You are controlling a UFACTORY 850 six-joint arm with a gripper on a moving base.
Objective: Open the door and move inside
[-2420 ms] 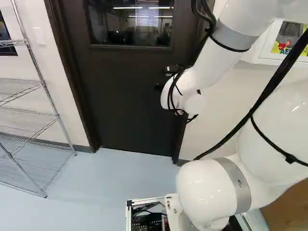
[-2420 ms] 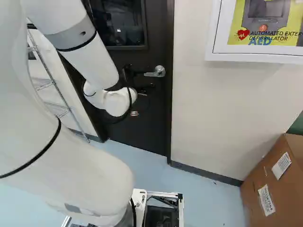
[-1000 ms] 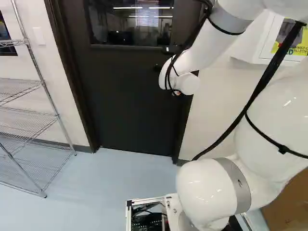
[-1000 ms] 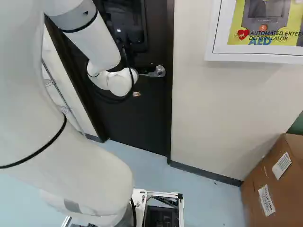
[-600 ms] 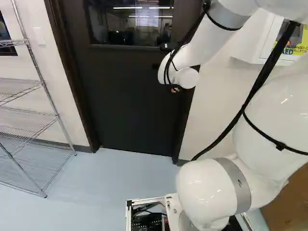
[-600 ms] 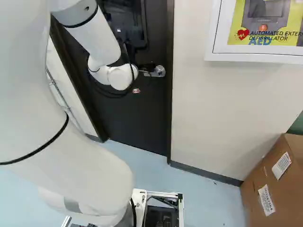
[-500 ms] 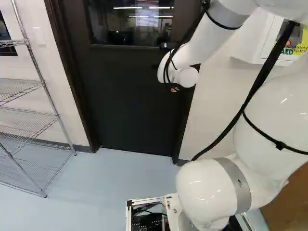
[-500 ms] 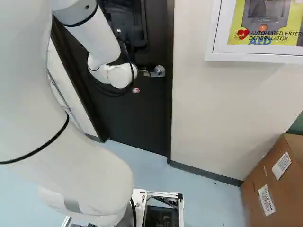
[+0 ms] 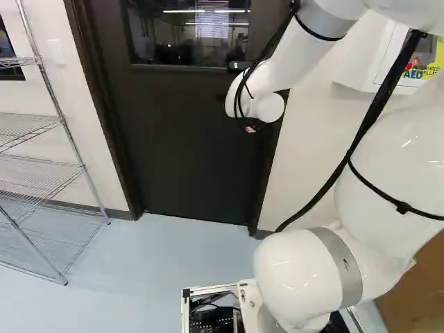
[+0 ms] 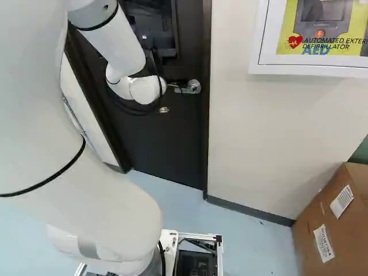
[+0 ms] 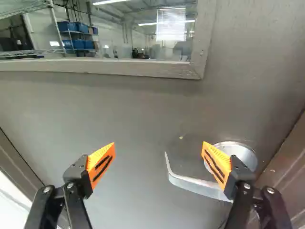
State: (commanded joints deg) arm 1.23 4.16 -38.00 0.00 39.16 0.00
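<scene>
Ahead of the black fingers (image 10: 174,85) is a big dark door (image 9: 184,139), and it is shut. The fingers are wide open with nothing held, and each has an orange pad (image 11: 101,164) on it. Just past them is the shiny door handle (image 11: 198,185). Its bent tip shows in the gap between the fingers, and the rest goes behind the finger nearer the door frame (image 10: 206,132). The round plate (image 11: 243,153) of the handle is partly hidden by that same finger. I can't tell if the finger touches the handle. Higher than the fingers is the door's window (image 11: 119,36), and in its glass you can see lights and blue bins (image 11: 78,27). Well off to the left of the fingers stands a wire shelf (image 9: 41,166). To their right, a white box (image 10: 310,68) with a yellow sign (image 10: 286,23) hangs on the pale wall (image 10: 259,132). Farther right and lower than the fingers, a brown cardboard box (image 10: 313,210) sits on the light blue floor (image 9: 166,257).
</scene>
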